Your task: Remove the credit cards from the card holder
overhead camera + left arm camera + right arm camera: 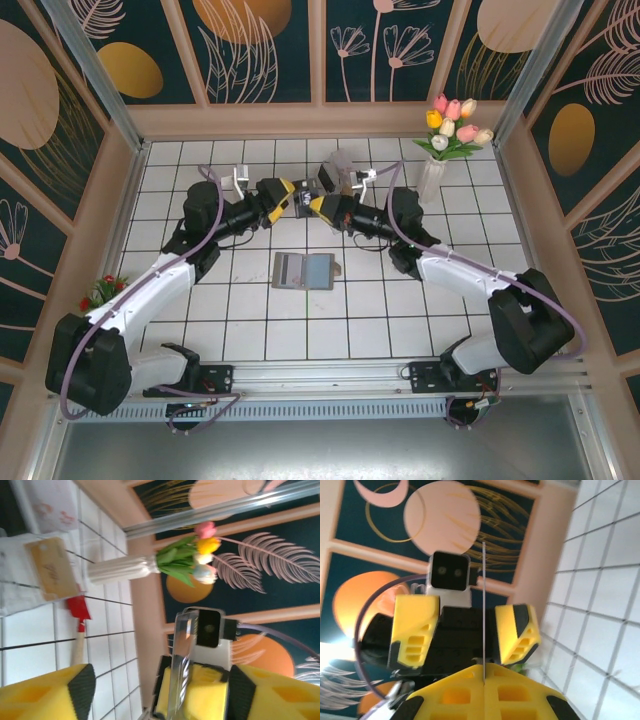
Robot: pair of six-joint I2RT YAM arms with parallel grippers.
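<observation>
The card holder (303, 270) lies open and flat on the white tiles in the middle of the top view, grey inner panels up. Above it, further back, both arms meet. My right gripper (316, 206) (484, 680) is shut on a thin glossy card (484, 610) (189, 670), which stands out edge-on from its yellow fingers. My left gripper (298, 203) (160, 692) faces it and is open, its black-padded fingers (82, 687) set wide on either side of the card without touching it.
A white vase of tulips (435, 170) (125, 570) stands at the back right. A clear plastic box (340, 165) sits behind the grippers, with a tan card (52, 567) and a red-tipped wooden stick (78, 617) near it. Small red flowers (100, 290) are by the left wall.
</observation>
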